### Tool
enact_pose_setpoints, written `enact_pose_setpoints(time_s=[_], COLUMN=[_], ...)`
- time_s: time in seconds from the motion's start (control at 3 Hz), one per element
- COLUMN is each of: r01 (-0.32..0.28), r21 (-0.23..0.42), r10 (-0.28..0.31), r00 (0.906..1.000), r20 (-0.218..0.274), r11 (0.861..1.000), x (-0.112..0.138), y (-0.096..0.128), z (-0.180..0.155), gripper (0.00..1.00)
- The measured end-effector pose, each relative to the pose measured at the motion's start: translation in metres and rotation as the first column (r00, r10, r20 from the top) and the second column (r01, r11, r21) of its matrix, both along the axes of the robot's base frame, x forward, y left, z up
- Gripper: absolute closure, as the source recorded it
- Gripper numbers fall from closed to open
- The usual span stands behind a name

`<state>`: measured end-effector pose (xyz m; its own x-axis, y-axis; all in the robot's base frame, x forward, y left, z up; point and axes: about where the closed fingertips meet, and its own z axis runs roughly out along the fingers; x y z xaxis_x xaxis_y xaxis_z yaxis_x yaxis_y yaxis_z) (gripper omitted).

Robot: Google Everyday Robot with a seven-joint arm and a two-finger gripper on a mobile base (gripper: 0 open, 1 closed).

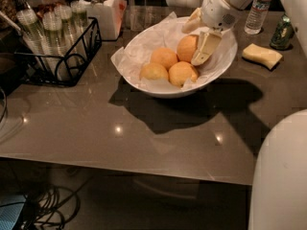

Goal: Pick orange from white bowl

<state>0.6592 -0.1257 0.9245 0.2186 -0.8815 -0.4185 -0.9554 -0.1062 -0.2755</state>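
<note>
The white bowl (144, 87) stands at the back middle of the table, lined with crumpled white paper. The orange (186, 48) lies at the bowl's right, deeper in colour than the three paler fruits (163, 57) beside it. My gripper (193, 44) reaches down into the bowl from the upper right. It is open, with one finger (206, 47) against the orange's right side and the other finger (193, 22) behind it. The orange rests in the bowl.
A black wire rack (57, 47) with several bottles stands at the left. A white jar (103, 8) is behind it. A yellow sponge (261, 55), a green can (283, 32) and a water bottle (259, 8) are at the right. My white body (283, 176) fills the lower right.
</note>
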Motion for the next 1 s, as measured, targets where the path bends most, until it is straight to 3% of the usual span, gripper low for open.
enact_pose_setpoints(time_s=[0.67, 1.0], r01=[-0.013, -0.012], r21=[0.02, 0.021], r10=[0.013, 0.013], r00=[0.9993, 0.9992], r20=[-0.035, -0.037], r11=[1.0, 1.0], x=[0.009, 0.0095], y=[-0.001, -0.0014], z=[-0.0208, -0.0196], gripper=[0.3, 0.49])
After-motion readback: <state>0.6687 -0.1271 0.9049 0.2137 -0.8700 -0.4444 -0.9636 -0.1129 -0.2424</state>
